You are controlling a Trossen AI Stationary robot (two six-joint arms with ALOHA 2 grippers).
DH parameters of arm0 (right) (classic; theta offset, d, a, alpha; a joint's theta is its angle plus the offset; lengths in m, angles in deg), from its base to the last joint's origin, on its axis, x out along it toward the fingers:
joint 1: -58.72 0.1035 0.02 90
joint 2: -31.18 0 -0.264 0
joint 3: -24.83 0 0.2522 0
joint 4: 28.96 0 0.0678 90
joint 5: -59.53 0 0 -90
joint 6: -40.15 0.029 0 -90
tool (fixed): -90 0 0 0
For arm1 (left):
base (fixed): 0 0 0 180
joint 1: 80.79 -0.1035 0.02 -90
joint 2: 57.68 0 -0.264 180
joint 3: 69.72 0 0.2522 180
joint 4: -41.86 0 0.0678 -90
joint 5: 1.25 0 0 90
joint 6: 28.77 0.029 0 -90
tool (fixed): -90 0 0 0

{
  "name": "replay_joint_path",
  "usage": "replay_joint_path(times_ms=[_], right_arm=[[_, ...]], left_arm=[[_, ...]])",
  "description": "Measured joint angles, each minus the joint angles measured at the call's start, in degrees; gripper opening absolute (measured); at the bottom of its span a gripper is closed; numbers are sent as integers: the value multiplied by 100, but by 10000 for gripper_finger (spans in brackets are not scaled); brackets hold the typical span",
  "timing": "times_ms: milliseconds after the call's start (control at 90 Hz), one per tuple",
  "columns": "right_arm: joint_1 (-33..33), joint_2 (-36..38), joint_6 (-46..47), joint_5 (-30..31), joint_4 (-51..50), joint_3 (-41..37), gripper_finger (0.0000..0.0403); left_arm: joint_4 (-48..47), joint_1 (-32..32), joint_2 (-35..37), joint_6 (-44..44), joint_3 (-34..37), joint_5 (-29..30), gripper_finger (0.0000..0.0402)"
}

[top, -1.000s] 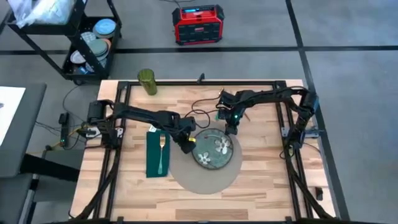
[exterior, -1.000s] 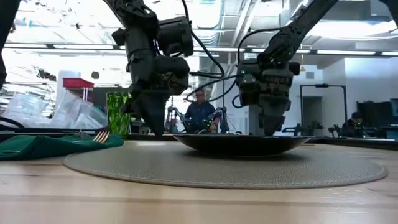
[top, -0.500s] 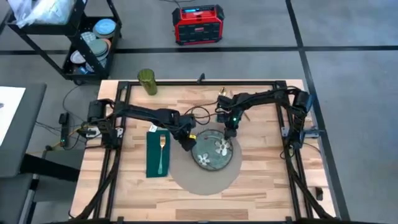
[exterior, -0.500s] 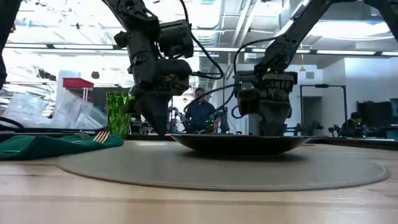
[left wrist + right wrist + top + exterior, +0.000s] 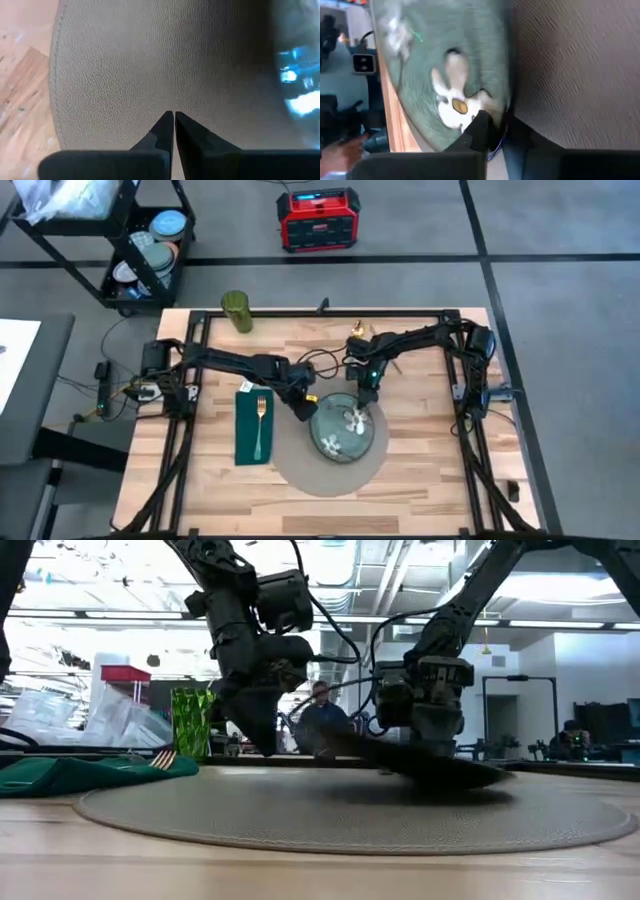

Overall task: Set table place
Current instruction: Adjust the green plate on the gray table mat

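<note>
The round grey-beige placemat (image 5: pixel 330 465) lies flat on the wooden table (image 5: pixel 430 470). On it sits a green floral plate (image 5: pixel 342 432), tilted, with its lower edge (image 5: pixel 480 778) resting on the mat. My right gripper (image 5: pixel 364 392) is shut on the plate's far rim. My left gripper (image 5: pixel 300 410) is shut with nothing between its fingers. It points down over the mat just left of the plate, and the left wrist view shows its tips (image 5: pixel 173 117) close above the mat (image 5: pixel 125 75). My left gripper's shut tips stand right at the placemat's surface, but I cannot tell whether they touch it. My right gripper pinches the plate's far rim (image 5: pixel 504 112), one finger (image 5: pixel 477 127) on the patterned upper face and the other under the plate. It comes from above, pointing down. The plate's left side is raised and its right side is low.
A folded green napkin (image 5: pixel 253 428) with a gold fork (image 5: pixel 260 420) lies left of the mat. A green cup (image 5: pixel 237 311) stands at the far left corner. Black rails (image 5: pixel 320 315) frame the table. A wheeled cart (image 5: pixel 140 250) and a red box (image 5: pixel 318 218) stand beyond it.
My right gripper has gone a little toward the table's left and near edges, to the plate's far rim. The plate, flat on the mat before, is now tipped with its left side raised. The placemat has slid slightly toward the near edge.
</note>
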Motion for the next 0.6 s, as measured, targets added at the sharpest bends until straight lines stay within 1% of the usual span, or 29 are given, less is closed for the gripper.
replay_joint_path(times_ms=[144, 311, 444, 600], right_arm=[[-12, 14, 185, -134, -35, -3, 3], [12, 141, 163, -91, -425, 52, 1], [156, 173, -6, -15, -784, 407, 0], [376, 173, -49, 152, -1055, 901, 0]], left_arm=[[-23, 0, 0, -57, 0, 14, 0], [-329, -75, 55, -264, -68, 64, 0], [-587, -126, 247, -261, -440, 154, 0], [-932, -186, 281, -96, -798, 199, 0]])
